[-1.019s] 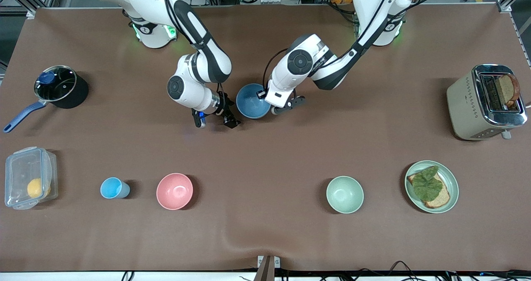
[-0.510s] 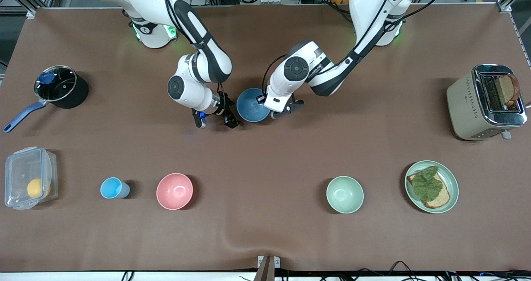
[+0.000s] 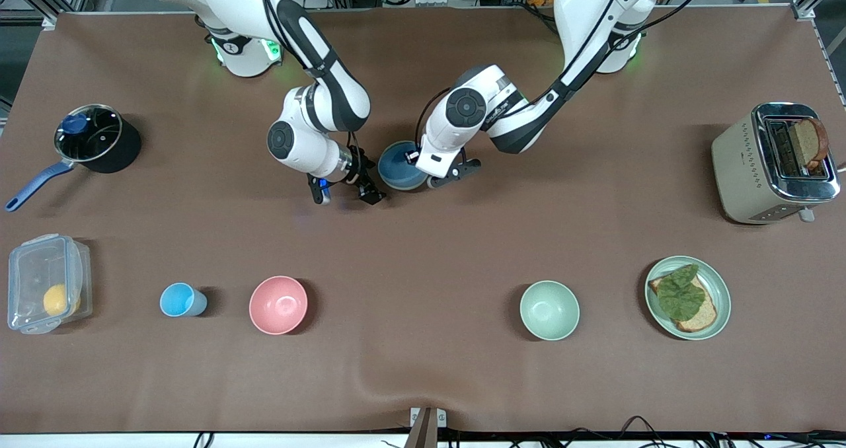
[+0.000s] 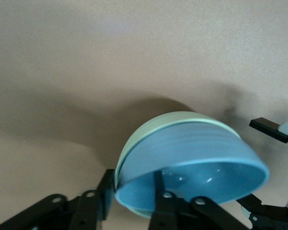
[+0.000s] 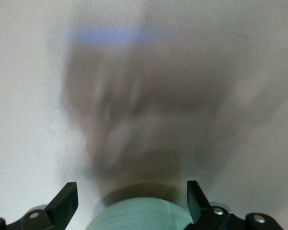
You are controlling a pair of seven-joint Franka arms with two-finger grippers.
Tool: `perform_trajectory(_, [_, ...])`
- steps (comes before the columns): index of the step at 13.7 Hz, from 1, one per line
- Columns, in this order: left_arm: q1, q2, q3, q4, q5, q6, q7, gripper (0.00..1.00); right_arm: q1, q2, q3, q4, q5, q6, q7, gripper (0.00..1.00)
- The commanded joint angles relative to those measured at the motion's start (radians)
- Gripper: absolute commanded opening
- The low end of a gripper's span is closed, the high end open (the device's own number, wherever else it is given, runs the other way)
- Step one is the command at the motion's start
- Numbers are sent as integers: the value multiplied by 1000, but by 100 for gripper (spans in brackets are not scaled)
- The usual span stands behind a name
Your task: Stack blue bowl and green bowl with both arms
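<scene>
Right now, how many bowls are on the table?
4. The blue bowl sits nested in the green bowl, farthest from the camera; the pink bowl and mint bowl sit nearer, pink toward the right arm's end.

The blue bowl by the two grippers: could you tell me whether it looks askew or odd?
Yes. The round matte medium-blue bowl lies tilted inside the pale sage-green bowl, its rim not level with the green rim. The left gripper is at their rims; the open right gripper waits beside them.

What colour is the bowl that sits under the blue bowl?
Pale green. The green bowl shows as a rim around the blue bowl; the left wrist view shows it best.
</scene>
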Motion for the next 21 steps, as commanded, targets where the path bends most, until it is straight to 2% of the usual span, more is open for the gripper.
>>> perform_trajectory(1, [1, -30, 7, 37, 31, -88, -36, 100, -14, -70, -17, -32, -35, -63, -64, 100])
perform_trajectory(6, [61, -88, 9, 123, 38, -258, -25, 100, -17, -105, -103, -66, -201, -75, -91, 100])
perform_trajectory(8, [104, -123, 9, 140, 89, -304, -24, 100, -17, -113, -159, -68, -284, -92, -94, 100])
perform_trajectory(9, [136, -149, 7, 149, 103, -320, -16, 100, -17, -125, -190, -68, -333, -130, -107, 100])
perform_trajectory(11, [177, -186, 9, 186, 109, -363, 34, 100, -19, -200, -319, -59, -394, -271, -274, 100])
perform_trajectory(13, [228, -200, 9, 258, 115, -428, 91, 100, -17, -235, -449, -39, -398, -389, -453, 100])
perform_trajectory(17, [328, -217, 6, 417, 158, -660, 246, 100, -9, -246, -623, 41, -457, -573, -587, 100])
perform_trajectory(21, [446, -315, 6, 425, 184, -726, 467, 100, -69, -246, -675, 182, -591, -752, -649, 100])
